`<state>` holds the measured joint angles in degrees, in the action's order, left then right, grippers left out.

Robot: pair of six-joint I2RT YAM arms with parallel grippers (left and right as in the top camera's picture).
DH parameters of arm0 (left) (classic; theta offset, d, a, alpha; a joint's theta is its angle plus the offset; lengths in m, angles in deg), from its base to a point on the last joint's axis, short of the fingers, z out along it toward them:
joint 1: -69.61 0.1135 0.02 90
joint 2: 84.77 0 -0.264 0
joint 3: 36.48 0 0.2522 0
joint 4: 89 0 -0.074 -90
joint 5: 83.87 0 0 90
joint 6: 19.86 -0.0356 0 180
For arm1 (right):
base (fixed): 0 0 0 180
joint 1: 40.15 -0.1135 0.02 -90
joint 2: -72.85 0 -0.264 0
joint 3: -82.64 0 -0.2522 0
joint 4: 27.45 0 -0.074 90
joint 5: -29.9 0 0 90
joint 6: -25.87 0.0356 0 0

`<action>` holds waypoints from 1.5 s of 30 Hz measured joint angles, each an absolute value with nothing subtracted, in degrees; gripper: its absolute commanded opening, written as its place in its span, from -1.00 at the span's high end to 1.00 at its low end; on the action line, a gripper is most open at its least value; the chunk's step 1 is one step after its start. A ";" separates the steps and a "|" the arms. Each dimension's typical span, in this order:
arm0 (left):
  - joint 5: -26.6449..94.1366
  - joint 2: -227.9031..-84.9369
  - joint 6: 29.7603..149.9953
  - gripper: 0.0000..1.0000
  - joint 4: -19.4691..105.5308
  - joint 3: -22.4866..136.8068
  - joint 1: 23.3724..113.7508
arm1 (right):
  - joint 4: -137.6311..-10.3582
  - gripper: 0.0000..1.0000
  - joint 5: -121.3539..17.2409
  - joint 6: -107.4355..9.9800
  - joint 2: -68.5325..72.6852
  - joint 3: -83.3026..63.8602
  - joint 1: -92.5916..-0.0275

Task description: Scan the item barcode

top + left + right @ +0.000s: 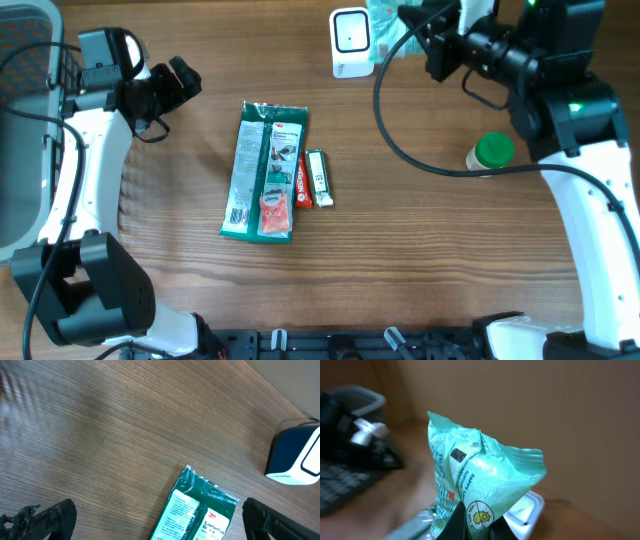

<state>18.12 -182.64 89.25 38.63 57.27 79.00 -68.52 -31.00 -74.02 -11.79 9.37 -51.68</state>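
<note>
1. Here, the right gripper [477, 529] pinches the pale teal crinkled plastic pouch [480, 480], held up beside the white boxy scanner [350, 42].
2. The left gripper [157, 522] is spread wide to the left of the dark green flat packet [200, 510].

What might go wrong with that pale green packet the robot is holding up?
The right gripper pinches the teal packet by one end, so it might slip or flop. The packet is crumpled, so the scanner may fail to read its barcode. The cable hangs near the green-capped bottle and might topple it.
</note>
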 measured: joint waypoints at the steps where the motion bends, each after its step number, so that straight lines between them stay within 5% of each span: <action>1: 18.12 -182.64 89.28 -1.00 38.63 57.27 79.00 | -67.38 0.92 -32.96 -76.60 -12.47 9.37 -52.40; 21: 17.97 -182.70 89.25 -1.00 38.65 57.27 79.00 | -13.96 0.91 -79.19 -103.65 -52.69 9.02 -63.98; 45: 17.94 -182.70 89.25 -1.00 38.63 57.27 79.00 | -13.20 0.91 -80.55 -109.01 -59.29 9.02 -66.65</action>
<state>17.94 -182.70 89.25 38.63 57.27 79.00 -13.20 -80.55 -109.01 -59.29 9.02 -66.65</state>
